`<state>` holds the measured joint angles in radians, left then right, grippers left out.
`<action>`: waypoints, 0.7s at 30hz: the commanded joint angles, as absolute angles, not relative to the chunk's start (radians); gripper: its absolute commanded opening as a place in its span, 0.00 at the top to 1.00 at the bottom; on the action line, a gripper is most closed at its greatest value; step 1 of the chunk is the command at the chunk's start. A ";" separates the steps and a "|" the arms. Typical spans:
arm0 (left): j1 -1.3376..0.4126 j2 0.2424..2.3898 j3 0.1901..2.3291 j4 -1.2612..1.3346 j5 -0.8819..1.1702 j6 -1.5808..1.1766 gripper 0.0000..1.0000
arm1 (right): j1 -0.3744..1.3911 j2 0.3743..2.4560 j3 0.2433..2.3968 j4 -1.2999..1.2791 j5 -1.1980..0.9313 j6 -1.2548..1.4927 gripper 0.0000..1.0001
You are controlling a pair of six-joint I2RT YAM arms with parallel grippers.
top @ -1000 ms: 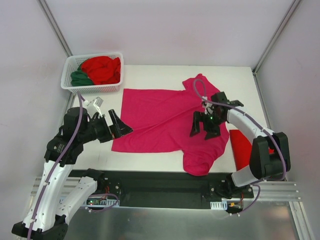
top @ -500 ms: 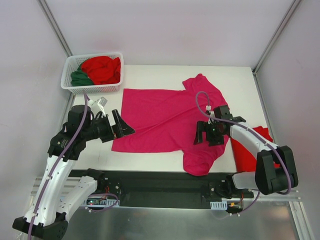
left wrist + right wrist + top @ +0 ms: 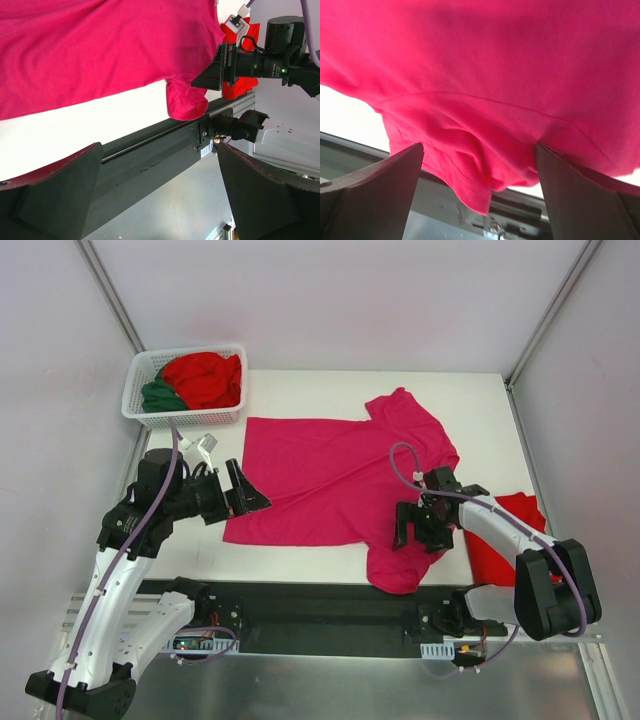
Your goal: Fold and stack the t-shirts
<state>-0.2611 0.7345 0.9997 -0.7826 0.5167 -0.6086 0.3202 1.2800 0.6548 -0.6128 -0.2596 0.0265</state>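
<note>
The magenta-pink cloth t-shirt [image 3: 320,475] is a soft, matt knit with a double-stitched hem. The bright red cloth t-shirt [image 3: 208,378] and the dark green cloth t-shirt [image 3: 158,397] look just as dull, crumpled in the white plastic lattice basket [image 3: 190,417], which has a faint sheen. The white counter [image 3: 300,395] is smooth and matt. The wide black fingers [image 3: 365,200] look like matt plastic. The grey metal sheet [image 3: 330,680] looks brushed.

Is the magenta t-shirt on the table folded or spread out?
Mostly spread: the magenta t-shirt lies flat across the table, only its near sleeve rumpled at the edge.
</note>
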 commanded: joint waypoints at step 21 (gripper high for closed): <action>-0.264 0.730 0.988 -0.739 0.563 -0.568 0.01 | 0.659 0.993 0.792 -0.959 -0.020 0.216 0.04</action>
